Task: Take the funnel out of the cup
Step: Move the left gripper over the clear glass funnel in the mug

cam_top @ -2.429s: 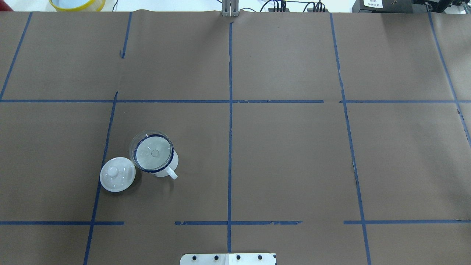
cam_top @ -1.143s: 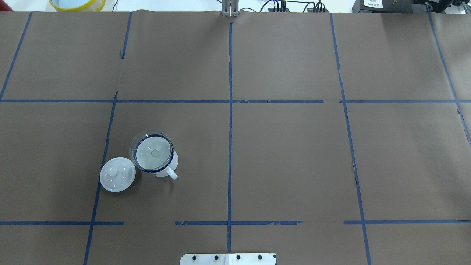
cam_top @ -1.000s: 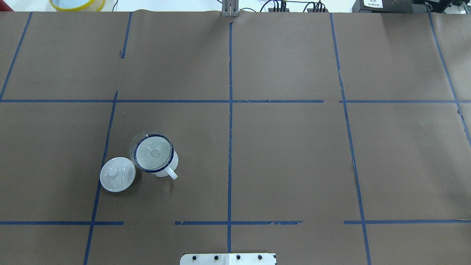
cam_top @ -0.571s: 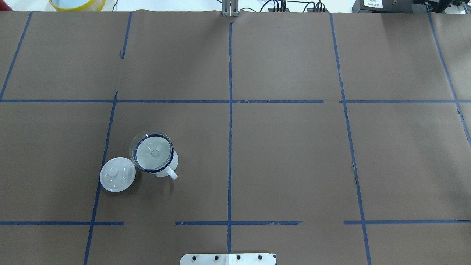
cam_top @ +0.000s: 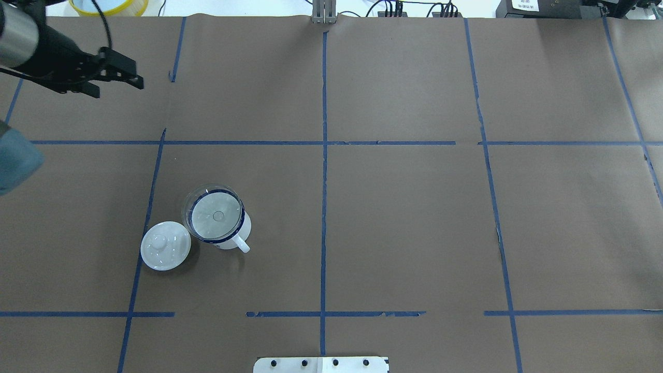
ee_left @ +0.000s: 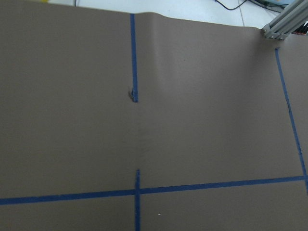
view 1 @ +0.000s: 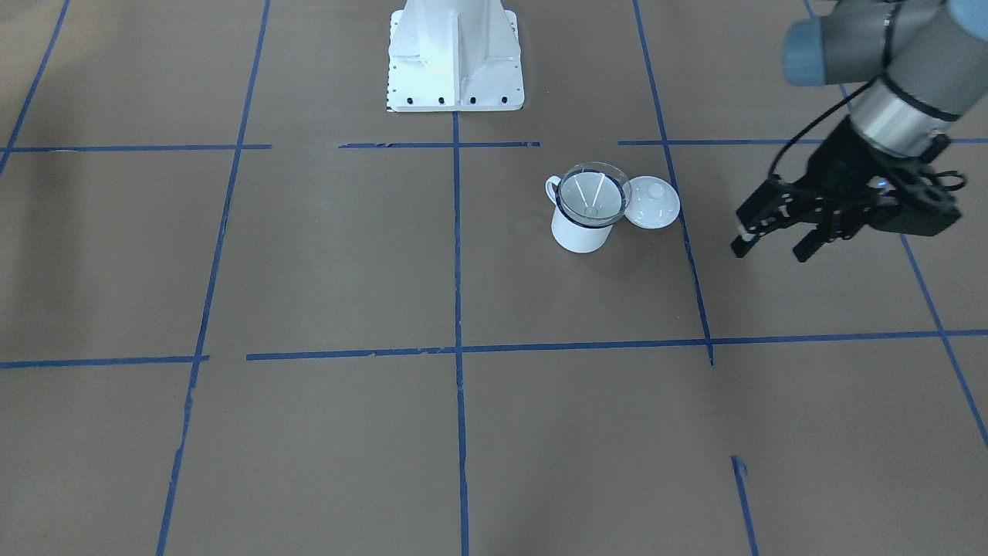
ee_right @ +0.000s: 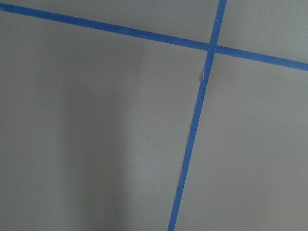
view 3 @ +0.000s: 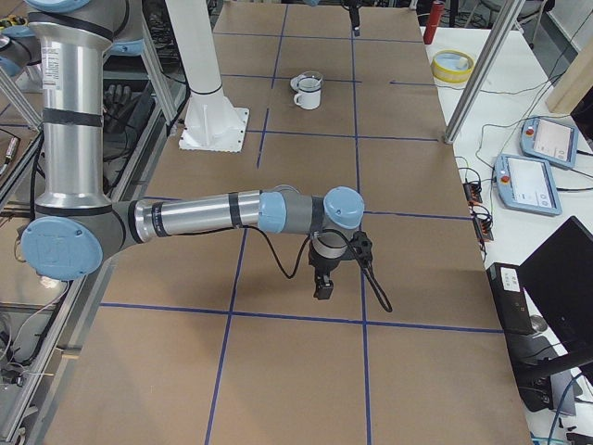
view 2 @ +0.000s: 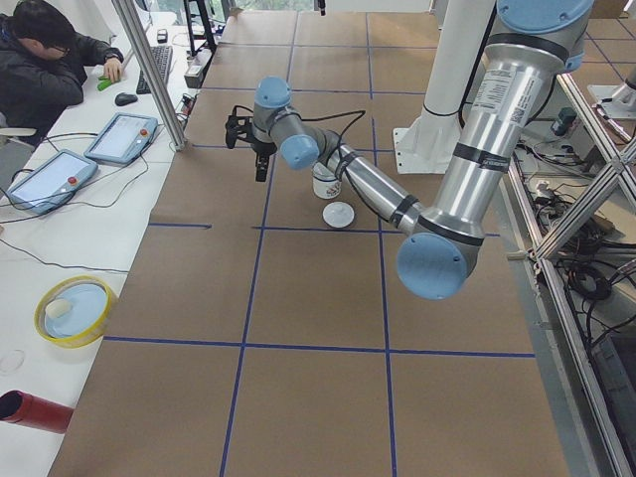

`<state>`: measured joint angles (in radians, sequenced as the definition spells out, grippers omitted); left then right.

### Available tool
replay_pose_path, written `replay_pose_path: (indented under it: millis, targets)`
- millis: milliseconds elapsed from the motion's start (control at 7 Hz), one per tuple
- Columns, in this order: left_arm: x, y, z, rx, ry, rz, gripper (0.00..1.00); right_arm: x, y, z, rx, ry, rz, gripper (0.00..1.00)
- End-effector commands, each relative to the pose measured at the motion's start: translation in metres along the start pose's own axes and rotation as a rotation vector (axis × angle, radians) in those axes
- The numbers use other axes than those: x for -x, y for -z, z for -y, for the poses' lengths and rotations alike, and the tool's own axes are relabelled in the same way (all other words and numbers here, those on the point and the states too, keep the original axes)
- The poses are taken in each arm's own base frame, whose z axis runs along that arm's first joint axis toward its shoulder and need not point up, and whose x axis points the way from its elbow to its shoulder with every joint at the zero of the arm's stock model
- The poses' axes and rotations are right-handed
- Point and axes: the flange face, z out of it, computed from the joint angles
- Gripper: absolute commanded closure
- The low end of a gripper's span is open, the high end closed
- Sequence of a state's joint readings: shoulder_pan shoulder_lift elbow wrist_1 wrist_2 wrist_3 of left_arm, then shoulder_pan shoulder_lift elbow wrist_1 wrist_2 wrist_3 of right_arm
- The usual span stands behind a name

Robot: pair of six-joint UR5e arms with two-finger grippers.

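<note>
The white cup (cam_top: 231, 237) with a dark blue rim stands upright on the brown table, left of centre. The clear funnel (cam_top: 215, 215) sits in its mouth, its bowl resting on the rim. Both also show in the front view, the cup (view 1: 577, 232) and the funnel (view 1: 593, 194). My left gripper (cam_top: 120, 88) is open and empty, far beyond and left of the cup; it also shows in the front view (view 1: 772, 252). My right gripper (view 3: 324, 287) shows only in the exterior right view, low over bare table far from the cup; it is open.
A white domed lid (cam_top: 166, 252) with a knob lies beside the cup on its left, touching or nearly so. A yellow-rimmed dish (cam_top: 109, 5) sits past the table's far left edge. The robot's white base (view 1: 455, 54) is near the cup. An operator (view 2: 50, 70) sits at the side desk.
My left arm and its open gripper have come into the overhead view at the far left; before, no arm showed there. The cup, funnel and lid have not moved.
</note>
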<state>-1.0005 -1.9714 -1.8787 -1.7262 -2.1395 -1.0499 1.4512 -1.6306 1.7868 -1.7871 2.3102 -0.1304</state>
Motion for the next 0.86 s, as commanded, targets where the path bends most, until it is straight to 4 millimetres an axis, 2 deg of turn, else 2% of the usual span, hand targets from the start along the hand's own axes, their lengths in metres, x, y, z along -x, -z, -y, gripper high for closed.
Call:
replay_pose_path:
  millis: [0,143,429,571,714]
  targets:
    - [-0.1,-0.031,-0.046,0.064,0.124,0.155,0.0,0.001,0.001,0.001,-0.001,0.001,0.0,0.0]
    - [-0.12,-0.055,-0.079,0.078,0.149,0.186,0.0,0.0,0.0,0.0,0.0,0.0,0.0,0.0]
    - [-0.159,-0.09,-0.143,0.145,0.149,0.27,0.0,0.0,0.0,0.0,0.0,0.0,0.0,0.0]
    - [-0.168,-0.105,-0.17,0.139,0.169,0.292,0.0,0.0,0.0,0.0,0.0,0.0,0.0,0.0]
    - [-0.173,-0.116,-0.188,0.149,0.147,0.306,0.02,0.0,0.0,0.0,0.0,0.0,0.0,0.0]
